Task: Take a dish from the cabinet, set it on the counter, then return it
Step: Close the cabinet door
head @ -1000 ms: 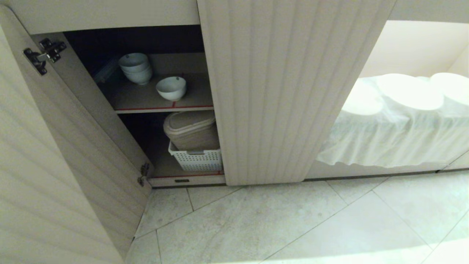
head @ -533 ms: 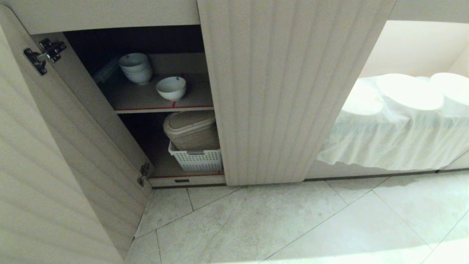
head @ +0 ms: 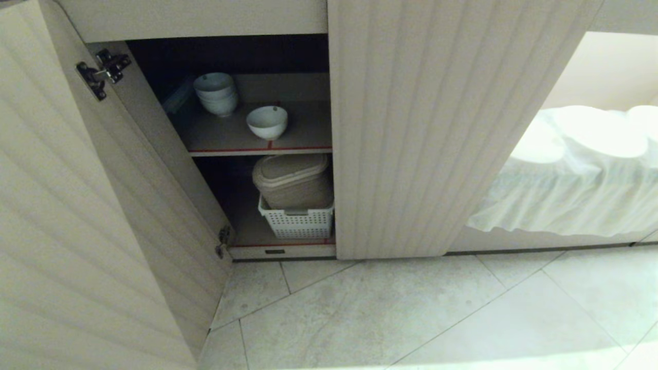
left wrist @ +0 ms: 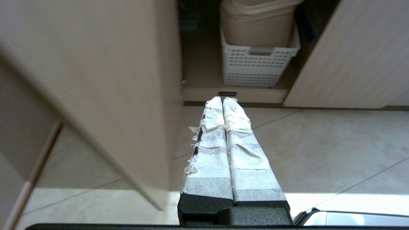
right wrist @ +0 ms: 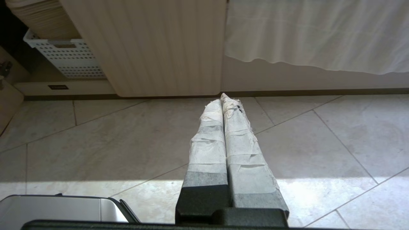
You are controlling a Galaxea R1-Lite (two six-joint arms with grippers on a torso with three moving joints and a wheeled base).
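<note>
The dish (head: 267, 122), a small white bowl, sits alone on the upper brown shelf of the cabinet (head: 426, 128), whose left ribbed door stands swung open. Neither arm shows in the head view. My left gripper (left wrist: 222, 99) is shut, its tape-wrapped fingers pressed together low over the floor tiles, pointing at the cabinet's base below the basket. My right gripper (right wrist: 222, 97) is also shut and empty, low over the tiles before the closed right door. The counter is out of view.
A stack of white bowls (head: 216, 92) stands behind the dish. On the bottom shelf a white perforated basket (head: 298, 222) holds a beige lidded bin (head: 293, 180). The open door (head: 77, 216) fills the left. A white cloth-draped surface (head: 576, 174) lies right.
The whole head view has shifted: the cabinet and its contents now sit further right in the picture. The bowls have not moved on the shelf.
</note>
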